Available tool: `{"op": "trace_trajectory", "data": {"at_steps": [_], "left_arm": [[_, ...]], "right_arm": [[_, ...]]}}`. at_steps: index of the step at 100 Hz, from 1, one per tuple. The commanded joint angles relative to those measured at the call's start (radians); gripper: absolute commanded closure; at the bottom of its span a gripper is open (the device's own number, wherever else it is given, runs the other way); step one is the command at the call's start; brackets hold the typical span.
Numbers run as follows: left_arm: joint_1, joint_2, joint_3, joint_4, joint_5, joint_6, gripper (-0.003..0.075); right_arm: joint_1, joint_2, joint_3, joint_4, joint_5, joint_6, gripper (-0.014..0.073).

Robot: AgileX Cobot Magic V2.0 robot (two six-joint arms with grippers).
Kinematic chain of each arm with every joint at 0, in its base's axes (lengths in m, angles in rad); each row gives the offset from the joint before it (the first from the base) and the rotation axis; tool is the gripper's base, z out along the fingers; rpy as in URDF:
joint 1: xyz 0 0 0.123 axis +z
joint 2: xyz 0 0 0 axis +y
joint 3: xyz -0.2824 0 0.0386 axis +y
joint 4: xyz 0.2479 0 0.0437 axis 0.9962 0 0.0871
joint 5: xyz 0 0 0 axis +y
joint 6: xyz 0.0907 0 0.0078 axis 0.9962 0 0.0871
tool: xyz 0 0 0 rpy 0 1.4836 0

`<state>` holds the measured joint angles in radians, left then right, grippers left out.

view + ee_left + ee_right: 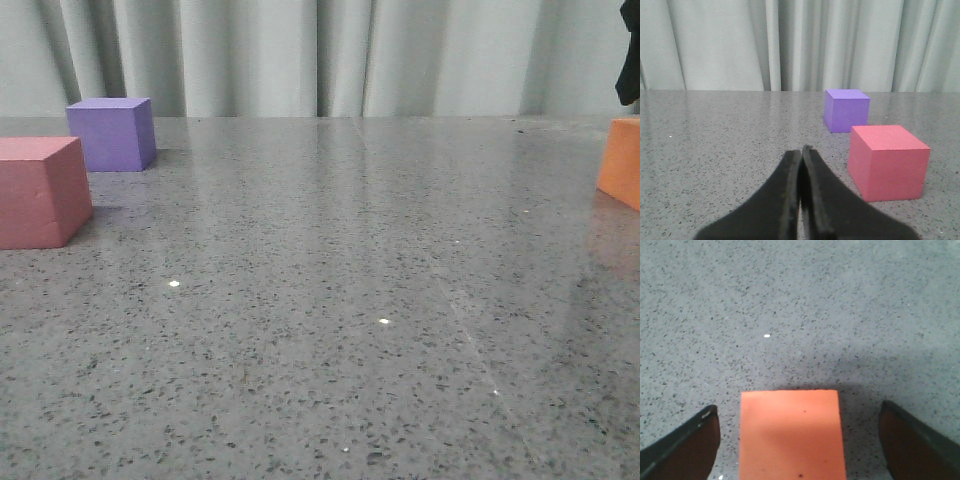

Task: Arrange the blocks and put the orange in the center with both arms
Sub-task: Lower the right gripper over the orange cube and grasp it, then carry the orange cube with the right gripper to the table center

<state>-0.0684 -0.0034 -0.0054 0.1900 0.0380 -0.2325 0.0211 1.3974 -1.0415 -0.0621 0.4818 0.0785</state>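
The orange block [622, 176] sits at the far right edge of the front view, partly cut off. In the right wrist view my right gripper [799, 440] is open, its two fingers straddling the orange block [791, 435] with a gap on each side. A dark bit of the right arm [629, 65] shows above the block. The pink-red block [40, 190] rests at the left, with the purple block [112, 133] just behind it. My left gripper [801, 152] is shut on nothing, low over the table, with the pink-red block [887, 161] and purple block [846, 109] ahead and to one side.
A speckled grey stone tabletop [330, 300] stretches between the left blocks and the orange one. Pale pleated curtains [320, 55] hang behind the table's far edge.
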Motion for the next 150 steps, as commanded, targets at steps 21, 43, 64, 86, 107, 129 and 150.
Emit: {"op": "trace_trajectory", "data": {"at_steps": [21, 43, 64, 86, 107, 129, 150], "left_arm": [[0.003, -0.033, 0.056, -0.008, -0.079, -0.001, 0.0730], [0.003, -0.033, 0.056, -0.008, -0.079, -0.001, 0.0730], [0.003, -0.033, 0.056, -0.008, -0.079, -0.001, 0.0730], [0.003, -0.033, 0.056, -0.008, -0.079, -0.001, 0.0730], [0.003, -0.033, 0.056, -0.008, -0.079, -0.001, 0.0730], [0.003, -0.033, 0.056, -0.008, -0.079, -0.001, 0.0730], [0.003, -0.033, 0.056, -0.008, -0.079, -0.001, 0.0730]], "right_arm": [[0.007, 0.019, -0.036, 0.002, -0.041, -0.008, -0.0042], [0.007, 0.090, -0.036, 0.002, -0.036, -0.008, -0.0042], [0.007, 0.093, -0.036, 0.018, -0.028, -0.007, 0.0116], [0.007, 0.082, -0.037, 0.071, 0.002, -0.007, 0.0237], [0.075, 0.038, -0.112, 0.116, 0.072, -0.007, 0.0237], [0.250, 0.062, -0.258, 0.116, 0.085, 0.076, 0.0237], [0.386, 0.175, -0.399, 0.103, 0.106, 0.156, 0.0237]]}}
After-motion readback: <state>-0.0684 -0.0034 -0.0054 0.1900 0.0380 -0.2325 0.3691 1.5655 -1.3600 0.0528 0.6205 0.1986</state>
